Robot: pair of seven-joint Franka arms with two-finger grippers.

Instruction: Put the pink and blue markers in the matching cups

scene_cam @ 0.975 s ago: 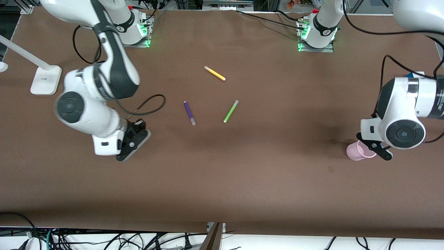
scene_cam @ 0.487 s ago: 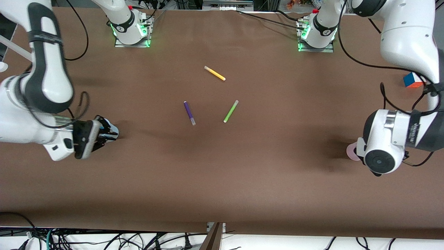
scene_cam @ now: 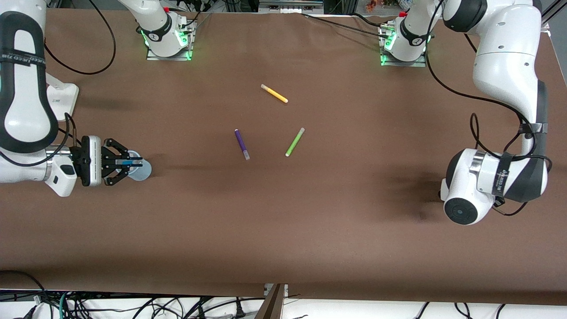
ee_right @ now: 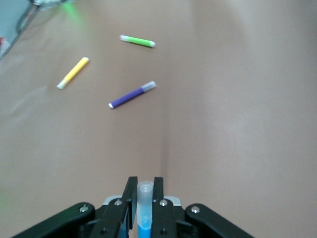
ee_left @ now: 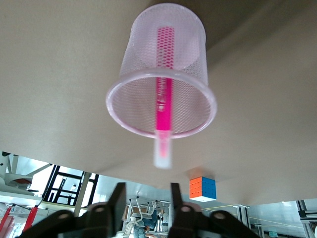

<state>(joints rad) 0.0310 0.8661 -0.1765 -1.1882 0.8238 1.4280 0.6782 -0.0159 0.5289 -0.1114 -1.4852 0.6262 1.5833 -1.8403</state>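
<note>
Blue marker [ee_right: 144,208] in right pincer [ee_right: 143,198] (clamped)

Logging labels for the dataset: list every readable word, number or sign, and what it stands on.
Nothing reads clearly.
right arm's black band: white lettering, too small to read.
left arm's black band: white lettering, too small.
pink marker, in the pink cup by the open left hand: barrel print, blurred.
blue marker, gripped in the right hand: none visible.
</note>
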